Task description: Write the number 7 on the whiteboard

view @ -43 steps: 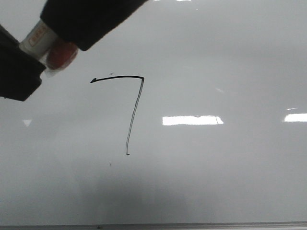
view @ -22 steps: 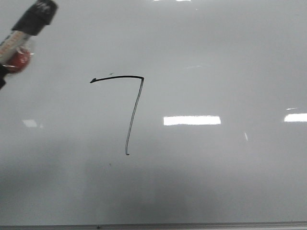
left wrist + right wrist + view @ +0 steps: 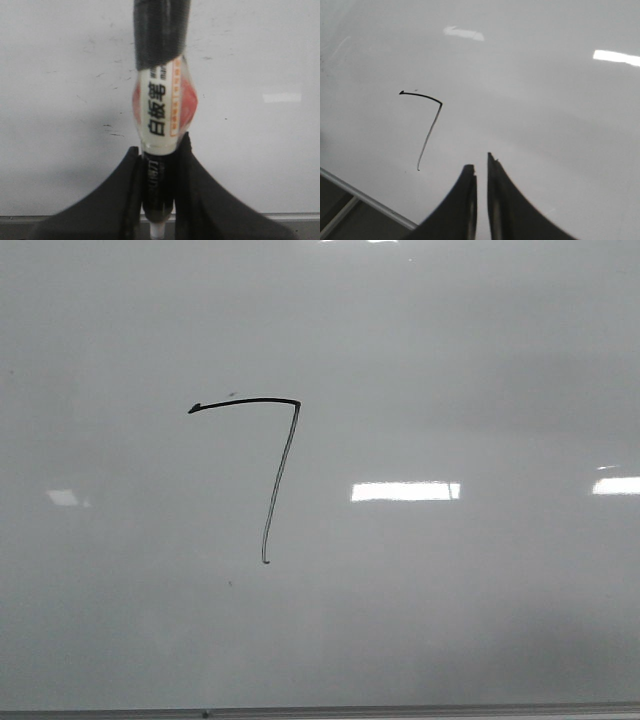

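Note:
The number 7 (image 3: 280,475) is drawn in thin black line on the whiteboard (image 3: 450,370), left of centre in the front view. No gripper shows in the front view. In the left wrist view, my left gripper (image 3: 160,150) is shut on a marker (image 3: 160,100) with a white labelled barrel and black ends, held over the whiteboard (image 3: 60,75). In the right wrist view, my right gripper (image 3: 480,162) is empty with its jaws almost together, above the whiteboard (image 3: 545,100). The number 7 (image 3: 432,129) lies apart from it, to one side.
The board's thin grey edge (image 3: 400,710) runs along the near side and also shows in the left wrist view (image 3: 290,216) and the right wrist view (image 3: 365,200). Bright light reflections (image 3: 405,491) lie on the board. Faint smudges (image 3: 112,131) mark it.
My left gripper with the marker has moved away to the upper left and out of the front view. The drawn 7 is unchanged.

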Robot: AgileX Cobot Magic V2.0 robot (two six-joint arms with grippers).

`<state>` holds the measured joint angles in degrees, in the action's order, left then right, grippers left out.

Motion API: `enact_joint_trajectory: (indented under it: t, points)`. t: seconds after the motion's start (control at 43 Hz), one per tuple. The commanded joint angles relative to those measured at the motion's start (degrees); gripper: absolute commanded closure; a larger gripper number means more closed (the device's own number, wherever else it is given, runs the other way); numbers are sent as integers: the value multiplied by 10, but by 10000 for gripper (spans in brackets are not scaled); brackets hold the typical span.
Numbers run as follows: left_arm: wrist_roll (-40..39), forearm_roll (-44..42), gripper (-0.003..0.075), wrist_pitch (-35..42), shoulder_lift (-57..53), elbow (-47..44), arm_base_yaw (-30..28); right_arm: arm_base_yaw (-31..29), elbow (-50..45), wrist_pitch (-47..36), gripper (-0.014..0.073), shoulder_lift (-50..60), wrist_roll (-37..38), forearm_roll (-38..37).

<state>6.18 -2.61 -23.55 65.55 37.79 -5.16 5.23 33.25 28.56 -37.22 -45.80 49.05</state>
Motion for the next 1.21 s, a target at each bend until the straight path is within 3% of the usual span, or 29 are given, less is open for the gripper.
enact_joint_trajectory:
  t: [0.0,0.326,0.535,0.721,0.884,1.07,1.186]
  points:
    - [-7,7,741,69,24,15,-2,-16,-24,-59,643,52,1,34]
    - [-7,49,741,173,111,15,-2,-16,-56,-91,662,96,0,35]
    - [-7,50,719,196,151,15,-2,-16,-56,-88,662,96,0,35]
    - [-7,50,554,205,168,15,-2,-16,-56,-85,662,96,0,35]
    - [-7,50,465,204,170,15,-2,-16,-56,-85,662,96,0,35]
    - [-7,50,278,203,168,15,-2,-16,-56,-84,662,96,0,35]
    - [-7,50,240,191,153,15,-2,-16,-56,-84,662,96,0,35]
